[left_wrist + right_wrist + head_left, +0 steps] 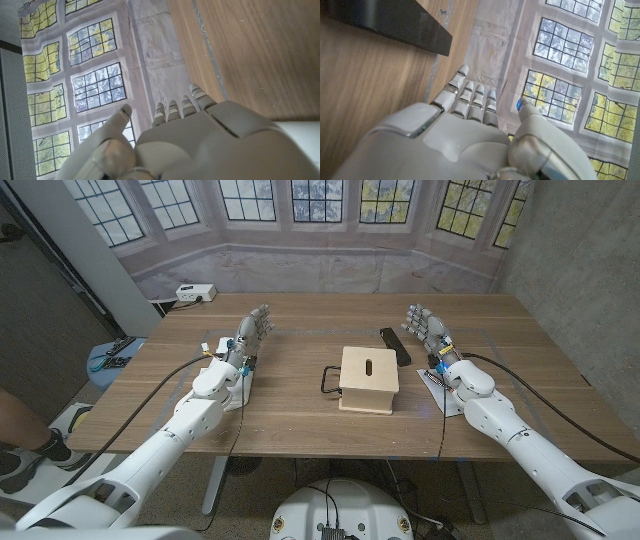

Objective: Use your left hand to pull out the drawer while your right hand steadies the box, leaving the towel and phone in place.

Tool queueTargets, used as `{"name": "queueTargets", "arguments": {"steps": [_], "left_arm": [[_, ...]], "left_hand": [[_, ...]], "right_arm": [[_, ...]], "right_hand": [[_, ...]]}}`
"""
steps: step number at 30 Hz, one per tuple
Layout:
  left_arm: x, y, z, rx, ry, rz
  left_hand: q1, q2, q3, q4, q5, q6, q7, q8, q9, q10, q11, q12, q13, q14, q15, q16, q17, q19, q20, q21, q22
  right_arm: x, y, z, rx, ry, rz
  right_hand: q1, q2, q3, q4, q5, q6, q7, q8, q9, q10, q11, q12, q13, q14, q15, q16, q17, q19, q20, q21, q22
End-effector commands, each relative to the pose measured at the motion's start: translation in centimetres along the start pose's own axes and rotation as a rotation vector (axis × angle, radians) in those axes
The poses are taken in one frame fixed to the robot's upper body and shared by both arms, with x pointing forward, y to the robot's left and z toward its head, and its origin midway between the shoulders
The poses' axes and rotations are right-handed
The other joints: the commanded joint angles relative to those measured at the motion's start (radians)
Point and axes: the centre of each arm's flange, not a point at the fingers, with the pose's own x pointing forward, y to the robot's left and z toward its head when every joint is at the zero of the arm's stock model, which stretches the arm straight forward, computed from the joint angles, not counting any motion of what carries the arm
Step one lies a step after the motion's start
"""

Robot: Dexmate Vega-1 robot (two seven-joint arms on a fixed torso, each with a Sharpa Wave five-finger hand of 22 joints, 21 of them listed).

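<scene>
Head view: unlabelled wooden box, black phone.

No lettering, label, brand, number or sign can be read anywhere in these views. The wooden box on the counter shows plain faces with a dark slot on top and no print. The dark phone beside it is blank. The small white device at the far edge is too small to tell whether it bears any marking.
</scene>
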Motion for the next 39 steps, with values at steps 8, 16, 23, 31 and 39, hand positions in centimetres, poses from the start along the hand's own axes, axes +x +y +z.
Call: {"name": "queueTargets", "arguments": {"steps": [8, 16, 23, 31, 39], "left_arm": [[-0.4, -0.7, 1.4, 0.136, 0.009, -0.056], [-1.0, -1.4, 1.8, 0.203, 0.019, -0.099], [-1.7, -1.9, 2.1, 0.250, 0.028, -0.149], [-1.9, -2.3, 2.9, 0.355, 0.014, -0.215], [-2.1, -2.5, 3.7, 0.452, -0.038, -0.281]], "left_hand": [[0.018, -0.002, 0.011, -0.009, 0.005, 0.006, 0.002, 0.000, 0.001, 0.000, 0.004, 0.003, 0.001, 0.002, 0.008, 0.005, 0.001, 0.009, -0.001, 0.005, 0.004], [0.022, -0.002, 0.013, -0.015, 0.004, 0.007, 0.001, -0.002, 0.001, 0.001, 0.005, 0.002, 0.001, 0.002, 0.008, 0.003, 0.001, 0.012, 0.000, 0.005, 0.004], [0.027, -0.001, 0.015, -0.021, 0.004, 0.002, -0.003, -0.006, 0.001, -0.002, 0.004, 0.000, 0.000, 0.002, 0.008, 0.002, 0.001, 0.013, 0.001, 0.005, 0.004], [0.027, -0.001, 0.016, -0.021, 0.003, 0.008, -0.007, -0.005, 0.001, -0.005, 0.003, -0.002, 0.000, 0.000, 0.008, 0.001, 0.002, 0.013, 0.003, 0.004, 0.005], [0.026, -0.002, 0.017, -0.020, 0.003, 0.020, -0.013, -0.003, 0.002, -0.001, -0.006, -0.001, 0.001, 0.003, 0.005, 0.001, 0.003, 0.016, 0.004, 0.005, 0.005]], "right_arm": [[-1.1, -0.4, 0.4, -0.004, 0.001, -0.017], [-1.6, -0.2, 0.2, -0.008, 0.004, -0.026], [-1.9, 0.0, -0.1, -0.009, 0.001, -0.035], [-2.3, 0.5, -0.3, -0.014, -0.005, -0.045], [-2.4, 0.5, -0.2, -0.040, -0.007, -0.044]], "right_hand": [[0.013, 0.001, 0.005, -0.004, 0.004, 0.006, 0.001, 0.004, 0.004, 0.008, 0.003, 0.005, 0.002, 0.003, -0.020, 0.007, 0.002, 0.004, 0.003, 0.006, 0.002], [0.018, 0.003, 0.006, -0.011, 0.005, 0.006, 0.002, 0.003, 0.004, 0.009, 0.009, 0.006, 0.001, 0.003, -0.017, 0.008, -0.001, 0.004, 0.004, 0.007, 0.002], [0.022, 0.006, 0.007, -0.016, 0.006, 0.006, 0.003, 0.003, 0.003, 0.010, 0.014, 0.006, 0.001, 0.002, -0.017, 0.008, -0.003, 0.003, 0.004, 0.007, 0.002], [0.023, 0.008, 0.006, -0.018, 0.006, 0.007, 0.004, 0.004, 0.003, 0.011, 0.014, 0.007, 0.001, 0.002, -0.014, 0.009, -0.004, 0.003, 0.005, 0.007, 0.002], [0.025, 0.010, 0.006, -0.020, 0.006, 0.007, 0.004, 0.004, 0.003, 0.012, 0.016, 0.007, 0.001, 0.002, -0.015, 0.010, -0.004, 0.003, 0.005, 0.008, 0.002]]}}
